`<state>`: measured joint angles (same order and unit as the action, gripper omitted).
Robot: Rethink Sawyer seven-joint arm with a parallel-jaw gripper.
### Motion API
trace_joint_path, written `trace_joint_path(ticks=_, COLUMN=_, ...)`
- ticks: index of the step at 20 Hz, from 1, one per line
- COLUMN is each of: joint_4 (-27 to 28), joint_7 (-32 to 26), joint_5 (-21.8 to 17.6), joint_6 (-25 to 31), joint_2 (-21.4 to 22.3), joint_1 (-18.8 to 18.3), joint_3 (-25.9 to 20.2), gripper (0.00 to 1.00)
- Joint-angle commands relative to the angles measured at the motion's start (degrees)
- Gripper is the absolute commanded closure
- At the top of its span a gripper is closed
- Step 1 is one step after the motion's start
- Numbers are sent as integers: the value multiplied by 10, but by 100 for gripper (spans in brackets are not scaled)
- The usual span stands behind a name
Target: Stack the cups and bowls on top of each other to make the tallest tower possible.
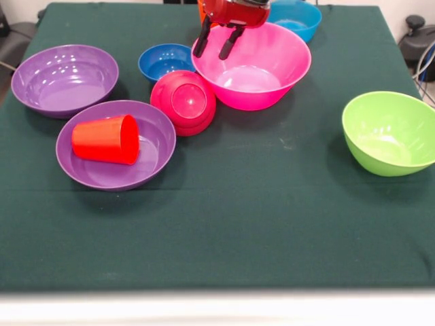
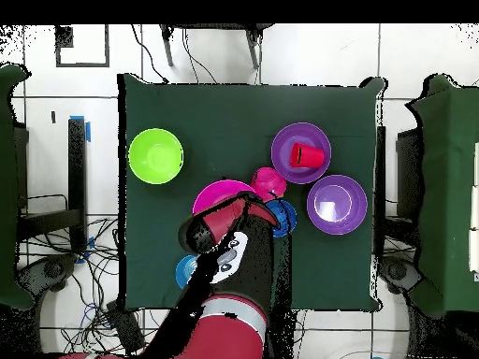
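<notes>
My gripper (image 1: pixel 216 44) is open and empty, its fingers hanging over the left rim of the big pink bowl (image 1: pixel 262 71). A small crimson bowl (image 1: pixel 183 102) lies tipped, base toward the camera, touching the pink bowl. A small dark blue bowl (image 1: pixel 165 61) sits behind it. An orange-red cup (image 1: pixel 107 139) lies on its side in the nearer purple bowl (image 1: pixel 153 159). A second purple bowl (image 1: pixel 64 78) stands empty at the left. An orange sliver (image 1: pixel 201 10) shows behind the gripper. The yellow cup is out of view. No tower stands.
A lime green bowl (image 1: pixel 391 132) stands alone at the right. A light blue bowl (image 1: pixel 299 17) sits at the far edge behind the pink bowl. In the overhead view the arm (image 2: pixel 229 252) covers part of the pink bowl (image 2: pixel 213 198) and the dark blue bowl (image 2: pixel 285 222).
</notes>
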<state>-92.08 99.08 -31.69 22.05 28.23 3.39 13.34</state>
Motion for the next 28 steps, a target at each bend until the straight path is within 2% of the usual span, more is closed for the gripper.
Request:
trace_joint_path(ticks=1, joint_4=24, joint_7=24, joint_5=-19, joint_6=-25, joint_2=-18, joint_1=-8, joint_3=-50, gripper=0)
trace_joint_path(ticks=28, joint_4=16, joint_7=19, joint_5=-10, joint_6=-19, joint_2=-12, joint_1=-17, joint_3=-65, gripper=0)
